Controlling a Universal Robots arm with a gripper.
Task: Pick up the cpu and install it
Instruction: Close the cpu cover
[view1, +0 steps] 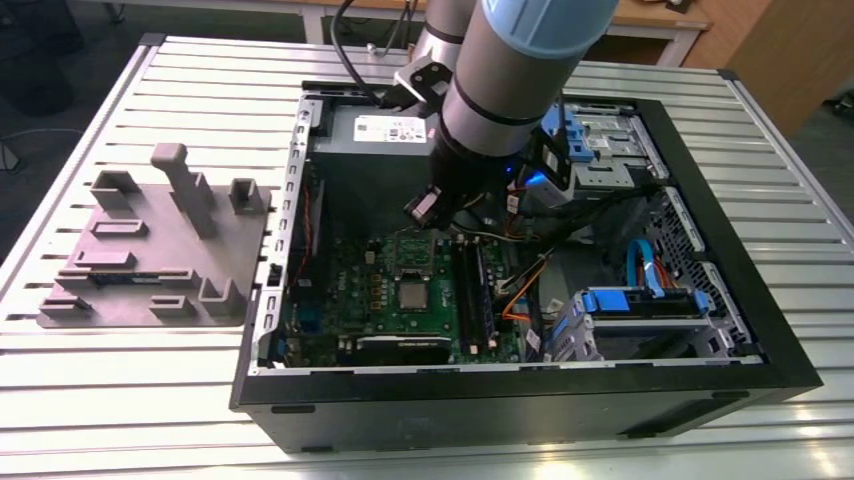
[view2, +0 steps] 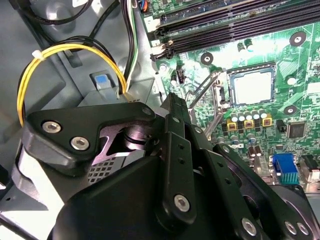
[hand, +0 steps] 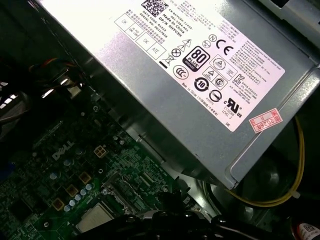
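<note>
The cpu (view1: 415, 293) is a small silver-grey square lying flat in the socket in the middle of the green motherboard (view1: 354, 300), inside the open computer case. In the second wrist view the cpu (view2: 253, 86) sits in its dark frame, with a metal load plate (view2: 207, 97) tilted up beside it. One corner of the cpu (hand: 94, 220) appears in the first wrist view. My gripper (view1: 438, 205) hangs above the board, up and back from the socket, close to the power supply. Its black body (view2: 165, 180) stands apart from the cpu.
A big grey power supply box (hand: 200, 75) with a white label fills the case's back. Black memory slots (view2: 225, 30) run beside the socket. A yellow cable loop (view2: 65, 50) and blue drive cages (view1: 641, 305) lie toward the exterior view's right. A grey fixture tray (view1: 147, 250) rests outside the case.
</note>
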